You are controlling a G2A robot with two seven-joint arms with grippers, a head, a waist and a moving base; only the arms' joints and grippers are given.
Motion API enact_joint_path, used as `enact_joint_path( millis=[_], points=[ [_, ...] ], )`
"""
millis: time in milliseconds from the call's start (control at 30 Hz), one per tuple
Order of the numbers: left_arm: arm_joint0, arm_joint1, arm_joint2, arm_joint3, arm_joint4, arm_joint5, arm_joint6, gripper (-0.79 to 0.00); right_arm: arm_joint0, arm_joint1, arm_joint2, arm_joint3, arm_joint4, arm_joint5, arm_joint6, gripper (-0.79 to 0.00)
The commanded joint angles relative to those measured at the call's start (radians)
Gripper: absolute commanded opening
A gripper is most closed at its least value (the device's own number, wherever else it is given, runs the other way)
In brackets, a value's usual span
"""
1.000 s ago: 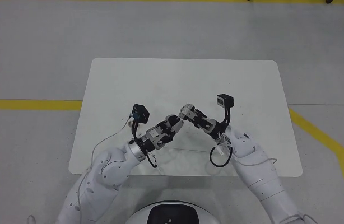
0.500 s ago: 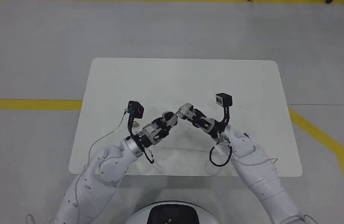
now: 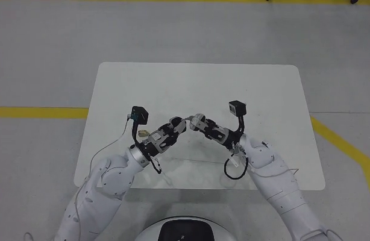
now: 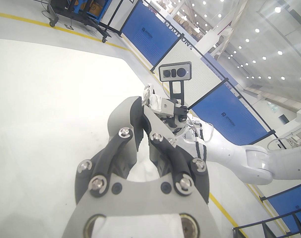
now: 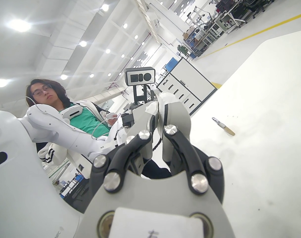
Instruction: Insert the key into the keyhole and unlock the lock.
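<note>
Nearest the robot, the left gripper (image 4: 141,105) has its dark-padded fingers clenched tight. What they pinch is hidden. Tip to tip with it, the right gripper (image 5: 159,107) is clamped on a small metal piece wrapped in crumpled white tape (image 4: 150,99).

Key and lock cannot be told apart. Judging by the task, both sit at this meeting point, held in the air over the middle of the white rectangular table (image 3: 269,90).

Over the last second the left forearm has swung outward and its wrist has rolled, carrying the black left wrist camera (image 3: 138,113) away from the centre. The right arm has edged slightly towards the left one, so the tips have stayed together. This suggests the key is already at or in the keyhole and is being lined up or turned. The lock does not visibly show as open.

By count there are two arms, two grippers, two wrist cameras with the right wrist camera (image 3: 236,108) opposite, one taped piece and one table. One loose slim metal piece with a brass-coloured end (image 5: 223,125) also lies on the table, beyond the left arm and well apart from the grippers.
</note>
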Motion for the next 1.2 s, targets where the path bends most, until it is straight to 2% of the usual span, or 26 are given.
enact_joint_path(
  millis=[0, 100, 133, 200, 233, 267, 400, 633, 800, 833, 900, 933, 1000, 1033, 1167],
  points=[
    [-0.001, 0.0, 0.002, 0.0, 0.0, 0.0, -0.004, -0.785, 0.0, 0.0, 0.0, 0.0, -0.002, -0.001, 0.0, -0.785],
    [-0.002, -0.001, 0.003, -0.001, 0.001, 0.001, -0.007, -0.785, 0.0, 0.001, 0.001, -0.002, -0.005, -0.006, 0.001, -0.785],
    [-0.003, -0.001, 0.003, -0.002, 0.003, 0.001, -0.006, -0.739, 0.0, 0.002, 0.001, -0.002, -0.005, -0.007, 0.001, -0.785],
    [-0.004, -0.001, 0.003, -0.003, 0.004, 0.0, -0.004, -0.416, 0.001, 0.002, 0.003, -0.002, -0.001, -0.007, -0.001, -0.785],
    [-0.005, -0.001, 0.002, -0.002, 0.003, 0.0, -0.005, -0.037, 0.001, 0.002, 0.004, -0.003, 0.004, -0.009, -0.002, -0.785],
    [-0.006, -0.001, 0.001, -0.002, 0.002, 0.0, -0.003, 0.0, 0.002, 0.002, 0.004, -0.003, 0.01, -0.011, -0.003, -0.785],
    [-0.006, -0.002, -0.002, 0.002, -0.025, -0.013, 0.0, 0.0, 0.006, 0.003, 0.002, -0.002, 0.03, -0.017, 0.003, -0.785],
    [-0.015, -0.002, -0.022, 0.05, -0.226, -0.097, -0.032, 0.0, 0.018, 0.004, -0.012, 0.005, 0.103, -0.024, 0.052, -0.785],
    [-0.022, 0.0, -0.031, 0.06, -0.245, -0.111, -0.05, 0.0, 0.026, 0.005, -0.018, 0.012, 0.11, -0.012, 0.074, -0.785],
    [-0.023, 0.0, -0.031, 0.059, -0.245, -0.11, -0.05, -0.028, 0.027, 0.005, -0.019, 0.013, 0.109, -0.01, 0.074, -0.785],
    [-0.024, -0.001, -0.028, 0.058, -0.244, -0.108, -0.052, -0.157, 0.03, 0.004, -0.022, 0.015, 0.105, -0.008, 0.074, -0.785],
    [-0.025, -0.001, -0.027, 0.058, -0.244, -0.107, -0.051, -0.182, 0.031, 0.004, -0.023, 0.016, 0.104, -0.007, 0.073, -0.785],
    [-0.026, -0.002, -0.026, 0.059, -0.246, -0.107, -0.051, -0.339, 0.033, 0.004, -0.025, 0.017, 0.099, -0.005, 0.071, -0.785],
    [-0.027, -0.002, -0.025, 0.06, -0.245, -0.108, -0.052, -0.388, 0.033, 0.004, -0.025, 0.018, 0.098, -0.005, 0.069, -0.785],
    [-0.031, -0.002, -0.022, 0.062, -0.243, -0.105, -0.055, -0.508, 0.033, 0.003, -0.027, 0.017, 0.094, -0.004, 0.065, -0.785]
  ],
)
